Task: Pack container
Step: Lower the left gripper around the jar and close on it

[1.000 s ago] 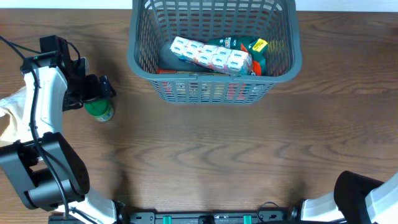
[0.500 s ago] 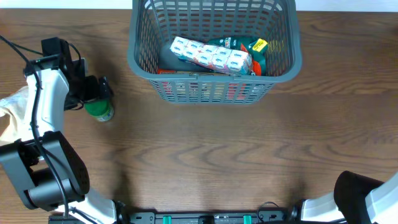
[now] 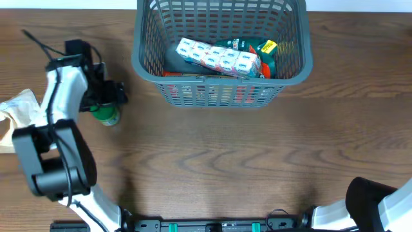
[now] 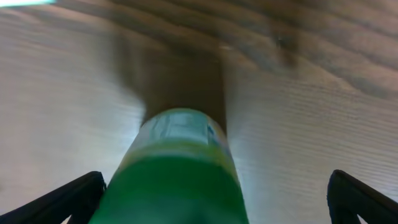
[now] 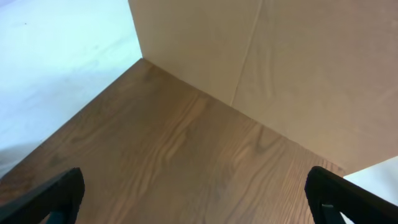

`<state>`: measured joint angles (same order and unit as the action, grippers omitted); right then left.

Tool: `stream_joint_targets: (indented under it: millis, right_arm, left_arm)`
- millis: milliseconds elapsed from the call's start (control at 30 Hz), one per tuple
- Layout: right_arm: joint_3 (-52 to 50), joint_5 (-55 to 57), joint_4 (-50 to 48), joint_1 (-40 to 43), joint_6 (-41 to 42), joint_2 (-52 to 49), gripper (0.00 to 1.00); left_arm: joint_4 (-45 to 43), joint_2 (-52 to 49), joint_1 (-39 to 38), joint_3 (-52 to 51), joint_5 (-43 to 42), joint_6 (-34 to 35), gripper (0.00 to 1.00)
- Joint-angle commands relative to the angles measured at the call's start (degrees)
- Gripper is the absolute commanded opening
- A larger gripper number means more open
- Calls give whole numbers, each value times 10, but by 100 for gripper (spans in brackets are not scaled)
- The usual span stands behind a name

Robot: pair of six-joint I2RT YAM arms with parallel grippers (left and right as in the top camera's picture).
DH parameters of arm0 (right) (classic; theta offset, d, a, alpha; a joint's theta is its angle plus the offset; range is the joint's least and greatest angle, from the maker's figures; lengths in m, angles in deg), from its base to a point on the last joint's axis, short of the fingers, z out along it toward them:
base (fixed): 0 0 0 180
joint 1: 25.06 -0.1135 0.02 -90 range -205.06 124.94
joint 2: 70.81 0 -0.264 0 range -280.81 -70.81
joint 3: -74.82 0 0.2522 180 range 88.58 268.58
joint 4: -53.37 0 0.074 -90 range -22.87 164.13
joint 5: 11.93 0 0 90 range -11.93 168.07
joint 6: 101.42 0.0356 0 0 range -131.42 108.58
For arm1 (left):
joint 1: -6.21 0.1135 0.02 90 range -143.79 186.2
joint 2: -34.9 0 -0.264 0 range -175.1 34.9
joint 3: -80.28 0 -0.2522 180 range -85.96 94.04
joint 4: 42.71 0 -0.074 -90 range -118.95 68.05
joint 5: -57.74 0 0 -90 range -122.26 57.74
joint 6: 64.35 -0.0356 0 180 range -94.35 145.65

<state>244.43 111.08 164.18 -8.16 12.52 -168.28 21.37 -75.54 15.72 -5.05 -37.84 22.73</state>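
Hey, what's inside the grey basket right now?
The basket holds a long white patterned pack lying atop a green packet. Beneath, something red peeks out; the pack covers the rest of it.

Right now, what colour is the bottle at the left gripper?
The bottle is green, pale band at its far end; left wrist view shows it best.

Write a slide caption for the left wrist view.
Open left gripper flanking a green cylindrical bottle on the brown wooden table.
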Motion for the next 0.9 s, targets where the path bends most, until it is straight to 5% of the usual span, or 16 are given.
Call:
stream_joint_targets:
  millis: [0, 867]
  right_arm:
    - [-1, 6, 1, 3, 9, -1, 99]
    - [-1, 6, 1, 3, 9, -1, 99]
  left_arm:
    - [-5, -11, -4, -4, 3, 15, 99]
    - [5, -11, -3, -11, 48, 15, 99]
